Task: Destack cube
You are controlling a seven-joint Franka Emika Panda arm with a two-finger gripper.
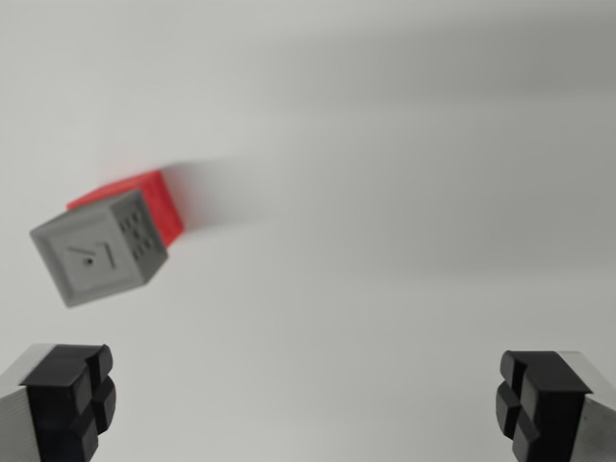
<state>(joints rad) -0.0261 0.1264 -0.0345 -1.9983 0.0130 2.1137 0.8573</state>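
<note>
Two black fingertips (67, 399) of the gripper (306, 404) stand wide apart, holding nothing; beyond, one grey cube (96, 248) sits atop one red cube (154, 197)

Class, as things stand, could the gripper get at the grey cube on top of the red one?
Probably yes: the gripper is open, and nothing lies between it and the grey cube, which sits off toward the wrist view's left.

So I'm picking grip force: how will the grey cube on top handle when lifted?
The grey cube looks rigid with flat faces, so it probably won't roll. Its matte surface likely grips well. Nudged sideways, it might slide off the red cube beneath.
</note>
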